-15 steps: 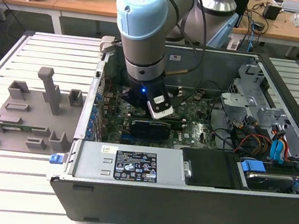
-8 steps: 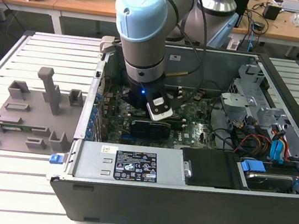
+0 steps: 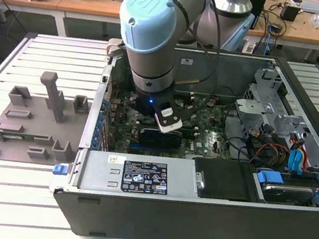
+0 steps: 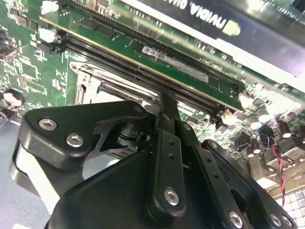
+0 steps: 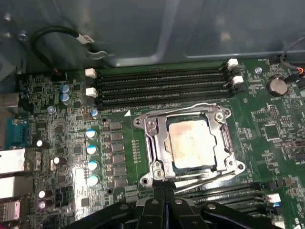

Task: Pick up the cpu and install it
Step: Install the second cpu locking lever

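The cpu, a flat square chip with a shiny top, lies in its socket on the green motherboard in the first wrist view. A metal socket frame surrounds it, and the chip's top is uncovered. My gripper is just off the near edge of that frame, its black fingers pressed together with nothing between them. In the second wrist view the gripper narrows to one tip beside the socket's metal. The arm reaches down into the open computer case.
A long black card stands in a slot close beside the gripper. Memory slots run along the socket's far side. A grey moulded tray lies outside the case at the exterior view's left. Power supply and cables crowd the case.
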`<state>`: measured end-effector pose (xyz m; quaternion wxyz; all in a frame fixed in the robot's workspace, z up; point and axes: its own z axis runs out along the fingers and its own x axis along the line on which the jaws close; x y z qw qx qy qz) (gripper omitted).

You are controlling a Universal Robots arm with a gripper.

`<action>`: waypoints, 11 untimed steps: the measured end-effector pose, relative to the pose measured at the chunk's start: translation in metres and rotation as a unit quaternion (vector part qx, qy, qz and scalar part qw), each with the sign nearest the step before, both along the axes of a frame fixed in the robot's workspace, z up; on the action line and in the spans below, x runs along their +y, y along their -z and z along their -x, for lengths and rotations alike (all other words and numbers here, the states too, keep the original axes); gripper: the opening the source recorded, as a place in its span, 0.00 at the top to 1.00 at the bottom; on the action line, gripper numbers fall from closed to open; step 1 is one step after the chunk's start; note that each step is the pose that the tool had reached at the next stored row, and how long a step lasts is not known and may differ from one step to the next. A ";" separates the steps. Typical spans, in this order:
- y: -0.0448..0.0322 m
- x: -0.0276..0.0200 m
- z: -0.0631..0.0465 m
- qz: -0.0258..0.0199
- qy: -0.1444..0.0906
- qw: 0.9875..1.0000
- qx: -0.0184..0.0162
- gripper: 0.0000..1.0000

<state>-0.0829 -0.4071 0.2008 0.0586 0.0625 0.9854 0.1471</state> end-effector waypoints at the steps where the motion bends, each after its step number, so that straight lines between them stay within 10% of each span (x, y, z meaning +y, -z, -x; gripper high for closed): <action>1: 0.0004 0.0000 0.000 0.000 0.000 1.000 0.000 0.89; 11: 0.0061 0.0006 0.009 -0.018 0.002 1.000 0.000 0.89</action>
